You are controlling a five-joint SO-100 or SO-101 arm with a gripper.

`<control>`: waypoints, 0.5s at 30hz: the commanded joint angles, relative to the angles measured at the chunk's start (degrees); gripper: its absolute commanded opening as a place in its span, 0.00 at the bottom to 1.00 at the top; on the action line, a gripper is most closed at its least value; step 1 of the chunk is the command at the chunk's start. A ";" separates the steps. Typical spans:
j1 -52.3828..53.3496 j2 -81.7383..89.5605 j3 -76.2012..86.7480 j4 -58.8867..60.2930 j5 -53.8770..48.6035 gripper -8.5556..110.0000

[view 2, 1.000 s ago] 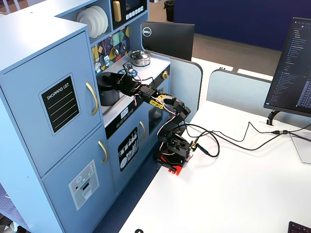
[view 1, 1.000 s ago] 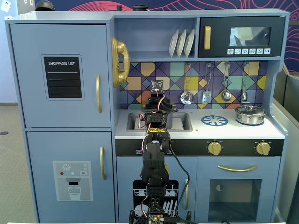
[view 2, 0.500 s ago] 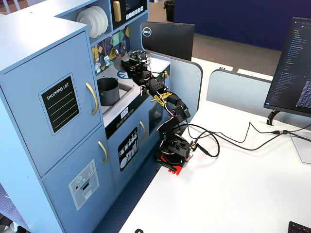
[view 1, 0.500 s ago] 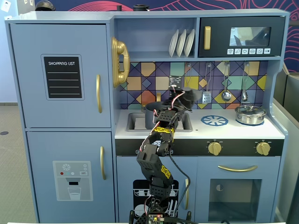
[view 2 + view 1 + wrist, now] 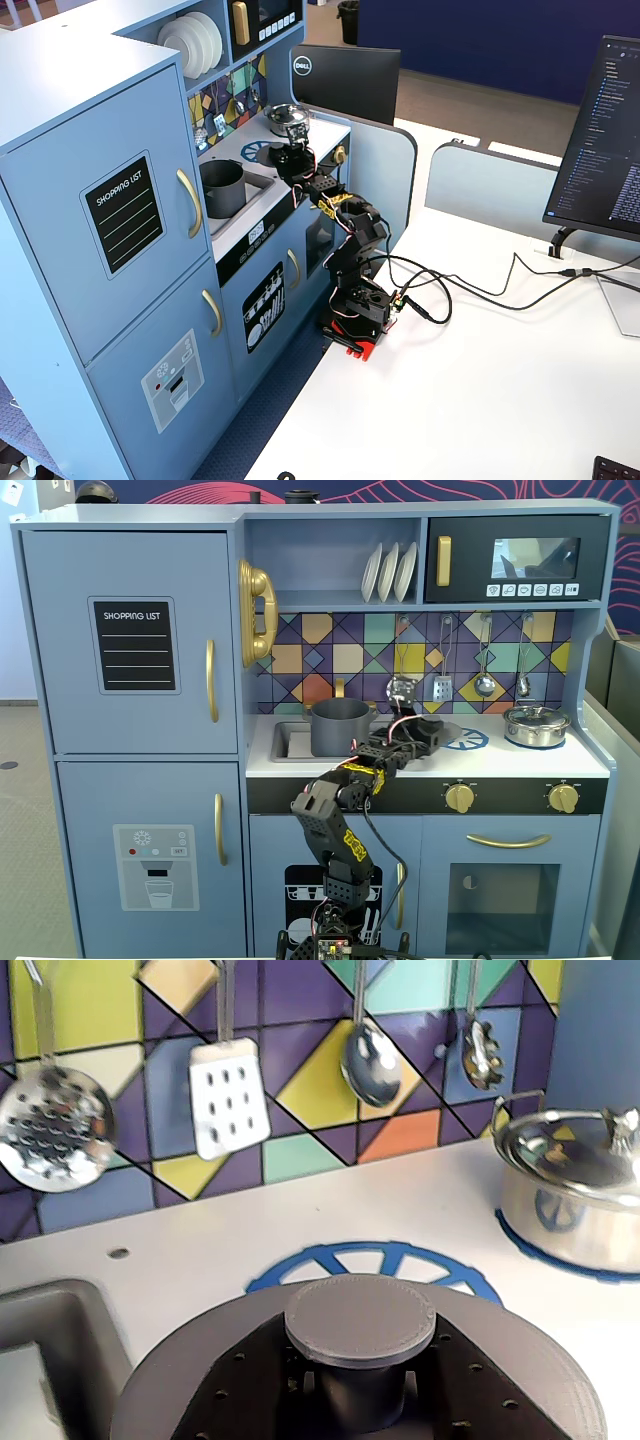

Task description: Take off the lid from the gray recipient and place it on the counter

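Observation:
The dark gray lid (image 5: 360, 1320) fills the bottom of the wrist view. My gripper (image 5: 362, 1385) is shut on the stem under its round knob, with a black jaw on each side. The lid sits low over the white counter (image 5: 300, 1230) and covers the near part of the blue burner print (image 5: 390, 1260). I cannot tell whether it touches the counter. The gray pot (image 5: 340, 727) stands open, without a lid, at the sink, left of my gripper (image 5: 428, 728) in a fixed view. The pot (image 5: 222, 188) and gripper (image 5: 288, 158) also show in a fixed view. The pot is out of the wrist view.
A shiny steel pot with its lid (image 5: 575, 1190) stands on the right burner print, also seen in a fixed view (image 5: 536, 725). The gray sink basin (image 5: 50, 1340) is at the left. Utensils (image 5: 230, 1095) hang on the tiled back wall.

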 commanded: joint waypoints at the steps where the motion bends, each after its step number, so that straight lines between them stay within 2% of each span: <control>1: 1.05 -2.20 -0.44 -4.75 0.00 0.07; 15: 2.72 -12.92 -3.60 -10.02 0.70 0.07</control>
